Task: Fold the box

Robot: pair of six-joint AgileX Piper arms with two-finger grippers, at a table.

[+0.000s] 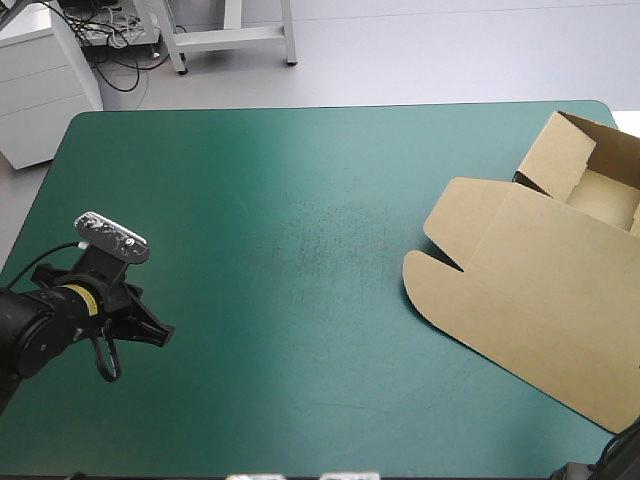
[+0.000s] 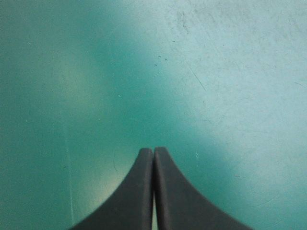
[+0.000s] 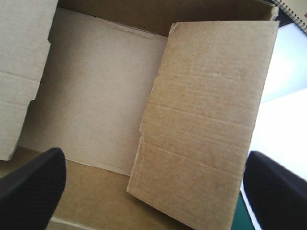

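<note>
The brown box (image 1: pixel 540 290) lies at the table's right side. Its lid lies flat toward the middle, and its tray part (image 1: pixel 590 180) stands at the far right with walls raised. My left gripper (image 1: pixel 165 335) hovers well above bare teal-green cover near the left front, far from the box. It is shut and empty, its fingers meeting in a point (image 2: pixel 153 151). My right gripper (image 3: pixel 153 158) is open above the tray floor (image 3: pixel 96 86). A loose side flap (image 3: pixel 206 120) leans inward between its fingers, touching neither. In the high view only a dark part of the right arm (image 1: pixel 618 458) shows.
The tray end of the box reaches the table's right edge, where a white surface (image 3: pixel 288 96) adjoins with a spiral notebook (image 3: pixel 293 12) on it. A white cabinet (image 1: pixel 40 80) stands beyond the far left corner. Bare cover (image 1: pixel 300 250) lies between the left gripper and the box.
</note>
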